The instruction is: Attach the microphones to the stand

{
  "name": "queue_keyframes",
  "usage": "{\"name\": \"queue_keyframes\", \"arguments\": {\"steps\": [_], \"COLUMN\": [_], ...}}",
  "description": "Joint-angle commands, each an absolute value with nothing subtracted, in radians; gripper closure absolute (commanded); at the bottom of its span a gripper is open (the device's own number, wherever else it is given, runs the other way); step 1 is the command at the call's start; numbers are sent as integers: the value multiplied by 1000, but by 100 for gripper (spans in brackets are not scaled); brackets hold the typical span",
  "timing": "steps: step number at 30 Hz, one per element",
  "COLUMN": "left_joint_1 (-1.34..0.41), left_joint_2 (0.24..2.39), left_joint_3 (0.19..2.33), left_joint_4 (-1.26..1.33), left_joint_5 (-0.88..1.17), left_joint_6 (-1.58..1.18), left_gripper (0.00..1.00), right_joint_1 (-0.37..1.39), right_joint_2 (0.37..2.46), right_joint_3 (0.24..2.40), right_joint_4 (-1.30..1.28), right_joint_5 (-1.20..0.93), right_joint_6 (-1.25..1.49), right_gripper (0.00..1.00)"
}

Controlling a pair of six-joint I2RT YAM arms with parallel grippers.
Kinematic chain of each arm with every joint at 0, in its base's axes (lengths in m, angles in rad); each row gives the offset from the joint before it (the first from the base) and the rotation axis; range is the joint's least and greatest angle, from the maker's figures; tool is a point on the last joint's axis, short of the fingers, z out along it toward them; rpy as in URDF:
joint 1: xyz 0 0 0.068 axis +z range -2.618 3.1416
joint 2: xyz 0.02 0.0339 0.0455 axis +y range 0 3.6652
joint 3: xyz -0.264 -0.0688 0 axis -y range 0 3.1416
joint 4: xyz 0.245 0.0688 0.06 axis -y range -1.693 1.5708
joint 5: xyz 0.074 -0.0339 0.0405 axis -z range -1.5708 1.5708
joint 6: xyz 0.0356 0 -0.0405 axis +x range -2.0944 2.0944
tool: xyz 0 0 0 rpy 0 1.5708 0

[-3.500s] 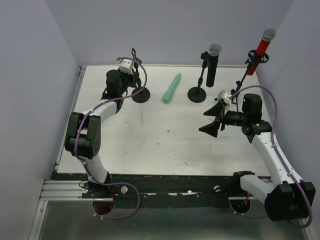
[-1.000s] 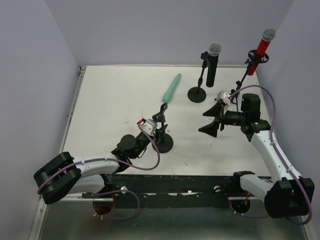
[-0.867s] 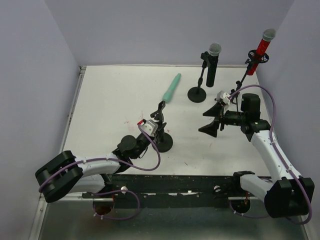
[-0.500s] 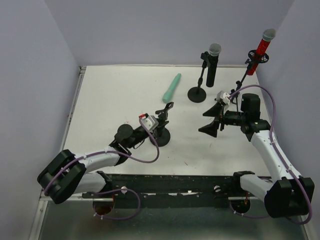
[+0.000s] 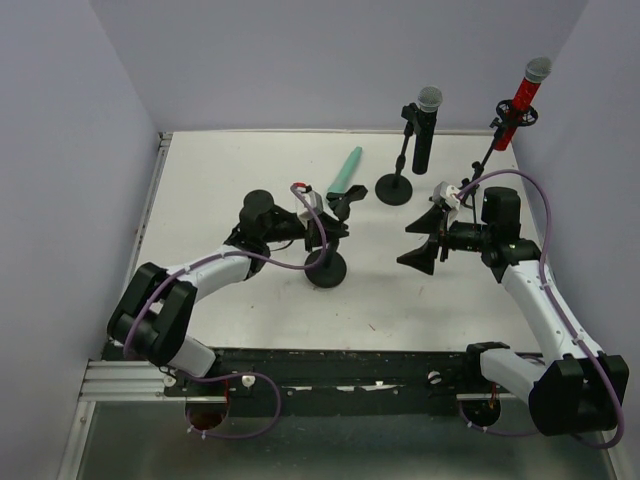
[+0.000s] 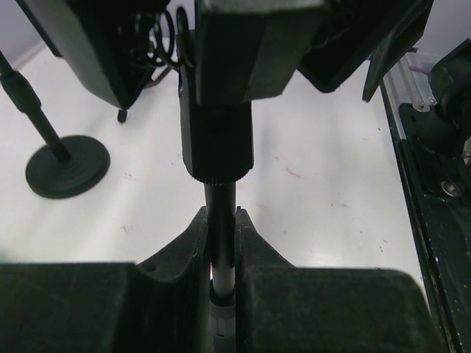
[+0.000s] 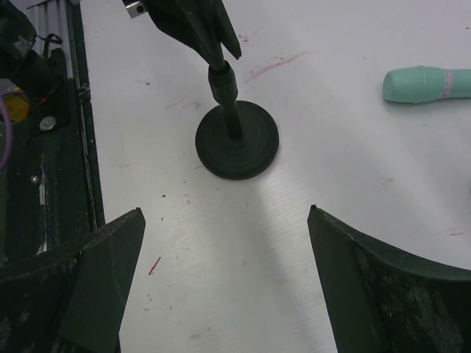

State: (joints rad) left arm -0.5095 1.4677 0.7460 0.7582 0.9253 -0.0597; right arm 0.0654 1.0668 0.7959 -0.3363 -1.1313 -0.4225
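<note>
The mint-green microphone [image 5: 344, 172] lies flat on the table at the back centre; its end shows in the right wrist view [image 7: 427, 83]. The black microphone [image 5: 425, 128] sits clipped in a stand [image 5: 394, 188]. The red microphone [image 5: 522, 98] sits clipped in the far right stand. My left gripper [image 5: 322, 228] is shut on the pole of a third, empty stand [image 5: 325, 268], seen close in the left wrist view [image 6: 221, 243]. That stand's base rests on the table [image 7: 237, 140]. My right gripper [image 5: 420, 240] is open and empty, hovering right of that stand.
The white table [image 5: 220, 190] has walls at the back and on both sides. A black rail [image 5: 350, 365] runs along the near edge. The black microphone's stand base also shows in the left wrist view [image 6: 66, 165].
My left gripper has swung with the empty stand from the back left of the table toward the middle. The right arm has not moved.
</note>
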Motion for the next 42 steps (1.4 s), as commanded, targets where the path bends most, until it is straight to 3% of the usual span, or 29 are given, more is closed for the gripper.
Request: {"name": "queue_keyframes", "arguments": {"steps": [1,4,7,10,14,21,23,27,34,42], "left_joint_1": [-502,-502,-499,-492,-485,-482,-482,-482,-480,-500], "left_joint_2": [1486,1476,1441,1387,1287,978,844,620,568,405], "left_joint_3": [747,701,620,536,453,357,362,455,734,605], "left_joint_4": [745,802,903,985,991,777,625,269,-180,-216], "left_joint_5": [985,944,862,775,694,458,359,177,202,143], "left_joint_6": [-23,-37,-72,-100,-97,-141,-182,-238,-164,40], "left_gripper": [88,76,53,38,25,15,2,2,2,2], "right_joint_1": [66,66,66,66,66,66,66,78,274,403], "right_joint_2": [1069,1071,1074,1075,1075,1072,1071,1121,1373,1551], "right_joint_3": [799,799,801,798,796,798,801,868,1176,1278], "right_joint_4": [-347,-347,-348,-347,-347,-365,-383,-486,-649,-502], "right_joint_5": [-1141,-1141,-1141,-1138,-1137,-1112,-1097,-1086,-755,-470], "right_joint_6": [-442,-443,-443,-446,-448,-483,-521,-621,-497,-252], "right_gripper": [0,0,0,0,0,0,0,0,0,0]}}
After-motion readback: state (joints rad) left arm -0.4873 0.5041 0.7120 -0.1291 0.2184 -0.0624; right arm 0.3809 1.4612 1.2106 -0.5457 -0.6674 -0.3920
